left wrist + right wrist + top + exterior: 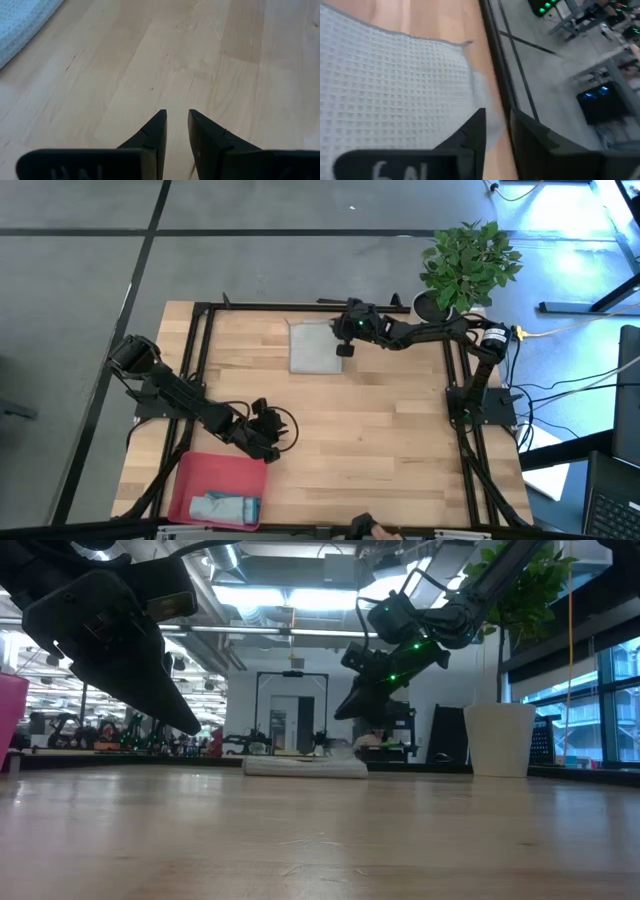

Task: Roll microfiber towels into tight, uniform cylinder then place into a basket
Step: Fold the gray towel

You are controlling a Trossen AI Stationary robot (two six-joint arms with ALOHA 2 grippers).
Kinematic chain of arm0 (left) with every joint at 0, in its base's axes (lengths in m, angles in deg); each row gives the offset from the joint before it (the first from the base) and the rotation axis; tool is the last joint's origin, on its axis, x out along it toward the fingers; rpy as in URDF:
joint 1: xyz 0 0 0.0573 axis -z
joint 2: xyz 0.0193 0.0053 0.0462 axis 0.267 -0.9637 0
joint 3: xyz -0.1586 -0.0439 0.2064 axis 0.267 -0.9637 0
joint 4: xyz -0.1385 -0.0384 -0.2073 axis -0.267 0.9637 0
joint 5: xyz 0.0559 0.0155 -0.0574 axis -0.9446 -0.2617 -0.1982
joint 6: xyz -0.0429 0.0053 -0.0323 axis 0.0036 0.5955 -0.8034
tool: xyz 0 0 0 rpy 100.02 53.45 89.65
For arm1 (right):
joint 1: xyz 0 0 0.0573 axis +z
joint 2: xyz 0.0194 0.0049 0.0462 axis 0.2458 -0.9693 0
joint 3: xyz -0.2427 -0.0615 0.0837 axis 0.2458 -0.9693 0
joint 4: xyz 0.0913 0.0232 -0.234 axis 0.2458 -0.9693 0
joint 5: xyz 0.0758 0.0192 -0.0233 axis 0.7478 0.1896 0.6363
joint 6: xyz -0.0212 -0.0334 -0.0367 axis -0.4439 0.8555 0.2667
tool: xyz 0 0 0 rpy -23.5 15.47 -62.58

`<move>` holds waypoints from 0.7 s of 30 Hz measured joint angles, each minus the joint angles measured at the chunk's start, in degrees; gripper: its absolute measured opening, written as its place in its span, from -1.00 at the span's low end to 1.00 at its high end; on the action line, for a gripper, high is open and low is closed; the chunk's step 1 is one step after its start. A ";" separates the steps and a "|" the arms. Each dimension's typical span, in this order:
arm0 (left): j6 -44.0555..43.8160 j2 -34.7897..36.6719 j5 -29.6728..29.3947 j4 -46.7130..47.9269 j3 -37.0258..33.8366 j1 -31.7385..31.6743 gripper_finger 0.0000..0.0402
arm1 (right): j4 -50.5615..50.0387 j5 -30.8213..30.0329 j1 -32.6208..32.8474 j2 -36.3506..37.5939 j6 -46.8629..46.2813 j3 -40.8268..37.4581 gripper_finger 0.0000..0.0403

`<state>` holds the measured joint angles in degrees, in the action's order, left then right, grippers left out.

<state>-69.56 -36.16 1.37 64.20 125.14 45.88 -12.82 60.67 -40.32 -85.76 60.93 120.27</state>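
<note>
A light grey towel lies flat on the wood at the table's far middle; it shows low and flat in the low view. My right gripper hovers over the towel's right edge, fingers slightly apart, clear of the cloth. A pale blue towel lies rolled up inside the pink-red basket at the near left. My left gripper hangs just beyond the basket's far right corner, over bare wood, with a narrow gap between its fingers and nothing in it.
A potted plant in a white pot stands past the table's far right corner. A black frame rail runs along the table's edge beside the grey towel. Bare wood fills the middle and right.
</note>
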 joint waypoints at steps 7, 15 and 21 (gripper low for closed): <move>-0.26 -0.01 -1.99 0.02 0.00 -0.85 -0.65 | 0.54 -10.93 1.23 0.00 -4.40 0.00 -0.28; -0.28 -0.01 -2.78 0.02 0.00 -5.11 -0.65 | -10.52 5.37 3.50 0.07 -15.42 -0.02 -0.24; -0.28 -0.01 -2.78 0.10 0.00 -7.15 -0.65 | -14.69 13.07 3.52 -2.35 -22.39 -0.04 -0.27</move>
<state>-69.84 -36.17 -1.41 64.30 125.14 38.72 -27.52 73.73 -36.80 -88.11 38.54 120.23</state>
